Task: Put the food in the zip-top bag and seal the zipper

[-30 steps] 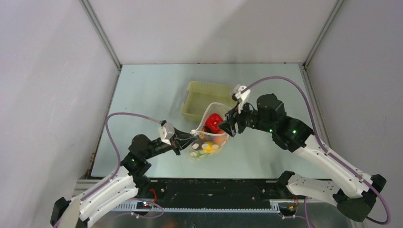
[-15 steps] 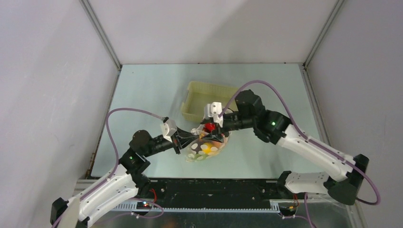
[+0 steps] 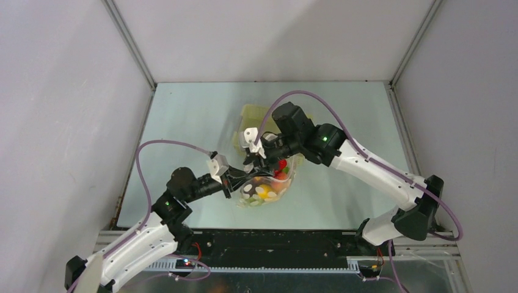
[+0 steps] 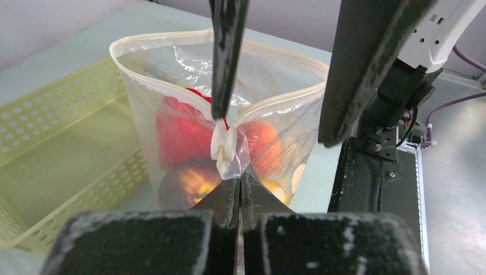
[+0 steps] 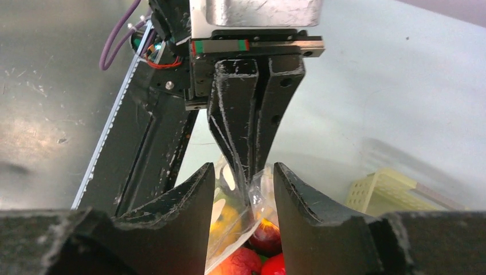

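Two-handed: pinches mouth corner of zip-top bag (image 4: 150, 69) with clenched left gripper (image 4: 239, 186), straddles same corner with parted right gripper (image 5: 243, 189); food (image 4: 177, 132) inside.

The mouth of the clear dotted zip-top bag (image 4: 183, 77) gapes upward, yet the black right gripper (image 5: 243, 189) straddles its near rim, beside the black left gripper (image 4: 239, 186) pinching it. The pale yellow latticed plastic basket (image 4: 57, 132) crowds its far side; bare pale green table (image 3: 183, 122) lies left.
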